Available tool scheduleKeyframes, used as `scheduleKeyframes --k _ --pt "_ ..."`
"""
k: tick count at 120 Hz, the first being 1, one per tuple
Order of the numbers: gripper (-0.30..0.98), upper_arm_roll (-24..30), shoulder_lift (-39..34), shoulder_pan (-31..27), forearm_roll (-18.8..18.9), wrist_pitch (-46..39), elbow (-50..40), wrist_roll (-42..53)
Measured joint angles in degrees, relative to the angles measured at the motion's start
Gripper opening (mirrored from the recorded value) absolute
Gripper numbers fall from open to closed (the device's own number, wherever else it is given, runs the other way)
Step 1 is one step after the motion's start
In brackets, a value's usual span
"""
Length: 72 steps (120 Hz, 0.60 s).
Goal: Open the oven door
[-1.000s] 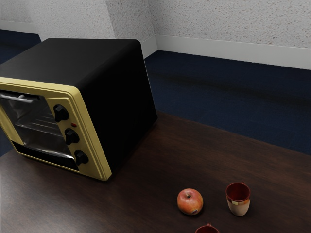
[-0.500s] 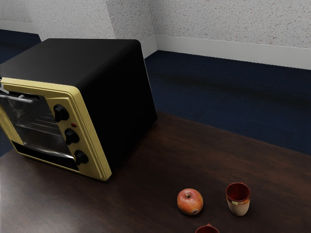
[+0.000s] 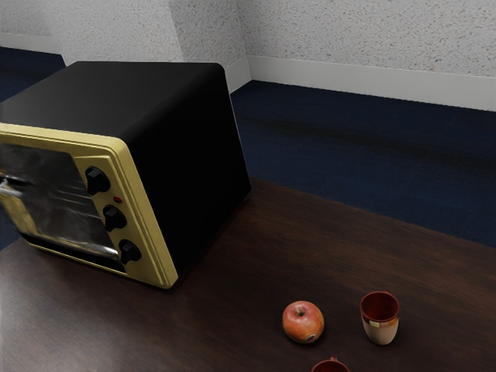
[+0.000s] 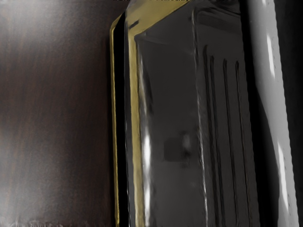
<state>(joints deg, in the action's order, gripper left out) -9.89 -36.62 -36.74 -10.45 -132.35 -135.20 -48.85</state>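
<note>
Hanging ajar, the oven door (image 3: 66,203) has its handle (image 4: 277,118) near the pincer (image 3: 4,184).

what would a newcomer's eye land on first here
Most likely the bulky black oven with its yellow front and three black knobs, toward the exterior view's left. After that, the red apple on the dark wooden table, with a red-and-cream mug beside it, toward the exterior view's right.

The light here is rather dim, leaving a pale glare on the dark wooden table (image 3: 39,329), while the toaster oven (image 3: 186,155) is deeply dark on its side and its metal door handle (image 4: 273,85) carries narrow white highlights.
</note>
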Motion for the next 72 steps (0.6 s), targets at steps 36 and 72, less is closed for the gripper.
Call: scheduleKeyframes --k 36,72 --pt "0.68 1.2 -23.7 -11.0 0.9 2.5 -13.3 0.6" --pt "0.68 8.8 18.9 64.2 13.5 41.4 47.5 -1.8"
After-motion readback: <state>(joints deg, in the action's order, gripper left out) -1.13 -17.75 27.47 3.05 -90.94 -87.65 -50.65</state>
